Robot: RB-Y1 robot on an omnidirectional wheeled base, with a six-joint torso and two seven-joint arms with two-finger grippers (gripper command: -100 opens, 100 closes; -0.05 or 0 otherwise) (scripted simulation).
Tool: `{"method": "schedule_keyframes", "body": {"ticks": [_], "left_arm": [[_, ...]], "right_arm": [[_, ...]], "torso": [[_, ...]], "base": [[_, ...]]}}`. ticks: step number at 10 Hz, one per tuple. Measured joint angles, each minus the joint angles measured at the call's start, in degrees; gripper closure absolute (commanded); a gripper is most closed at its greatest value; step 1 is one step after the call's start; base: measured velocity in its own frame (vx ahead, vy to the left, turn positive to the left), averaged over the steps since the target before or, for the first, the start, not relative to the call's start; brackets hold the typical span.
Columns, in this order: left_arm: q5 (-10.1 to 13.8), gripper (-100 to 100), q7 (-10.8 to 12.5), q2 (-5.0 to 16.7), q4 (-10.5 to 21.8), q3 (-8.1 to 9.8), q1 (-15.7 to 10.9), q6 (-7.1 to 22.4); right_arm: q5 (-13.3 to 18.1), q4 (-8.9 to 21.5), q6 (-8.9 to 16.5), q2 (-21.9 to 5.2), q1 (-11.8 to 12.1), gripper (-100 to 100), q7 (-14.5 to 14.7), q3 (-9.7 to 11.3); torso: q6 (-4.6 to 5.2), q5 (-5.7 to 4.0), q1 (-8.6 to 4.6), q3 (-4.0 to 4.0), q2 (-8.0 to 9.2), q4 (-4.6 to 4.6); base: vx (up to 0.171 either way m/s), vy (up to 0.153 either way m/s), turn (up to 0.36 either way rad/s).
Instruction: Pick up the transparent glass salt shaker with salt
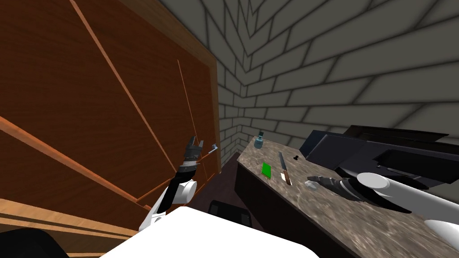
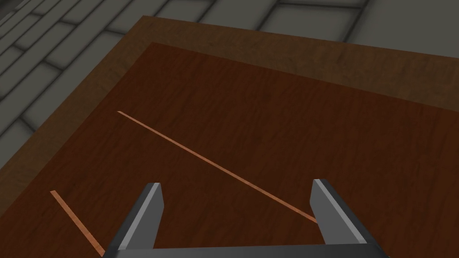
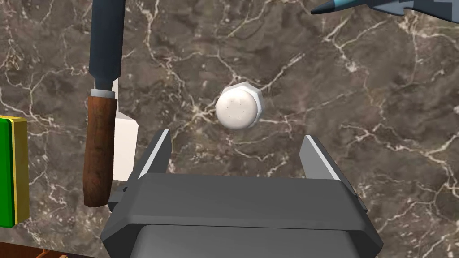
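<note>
The salt shaker (image 3: 237, 107) shows from above as a small round white cap with a faceted pale rim, standing on the brown marbled counter (image 3: 358, 134). My right gripper (image 3: 235, 152) hangs directly over the counter, open, with the shaker just beyond its fingertips and centred between them; nothing is held. In the head view the right gripper (image 1: 315, 179) sits over the shaker (image 1: 312, 185), a pale spot on the counter (image 1: 358, 224). My left gripper (image 1: 196, 144) is raised in front of a brown wooden door, and its fingers stand open (image 2: 235, 210).
A knife (image 3: 99, 148) with a brown handle and dark blade lies beside the right gripper, across a white block (image 3: 125, 134). A green, yellow-edged object (image 3: 11, 170) lies beyond it. A small grey-blue bottle (image 1: 259, 141) stands at the counter's far end. A dark appliance (image 1: 381, 156) occupies the counter's right.
</note>
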Motion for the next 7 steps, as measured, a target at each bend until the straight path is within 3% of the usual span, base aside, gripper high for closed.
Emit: {"method": "schedule_keyframes", "body": {"ticks": [3, 4, 5, 7], "left_arm": [[0.0, 0, 0.0, 0.0, 0.0, 0.00, 0.0, 0.0], [0.0, 0, 0.0, 0.0, 0.0, 0.00, 0.0, 0.0], [0.0, 0, 0.0, 0.0, 0.0, 0.00, 0.0, 0.0], [0.0, 0, 0.0, 0.0, 0.0, -0.01, 0.0, 0.0]], "right_arm": [[0.0, 1.3, 3.6, -2.2, -0.5, -100, 0.3, 1.0], [0.0, 1.3, 3.8, -2.2, -0.5, 0, 0.3, 1.0], [0.0, 1.3, 3.8, -2.2, -0.5, -100, 0.3, 1.0], [0.7, 3.0, 3.1, -2.3, -0.8, -100, -0.6, 0.7]], "torso": [[0.00, -0.01, 0.00, 0.01, 0.03, 0.00], [0.01, -0.01, 0.01, 0.09, 0.18, 0.03], [0.01, -0.01, 0.02, 0.16, 0.29, 0.06], [-0.04, -0.03, -0.12, 0.37, 0.67, 0.14]], "base": [[0.071, -0.005, 0.004], [0.007, -0.001, 0.001], [-0.047, -0.017, 0.193], [-0.134, -0.052, 0.331]]}}
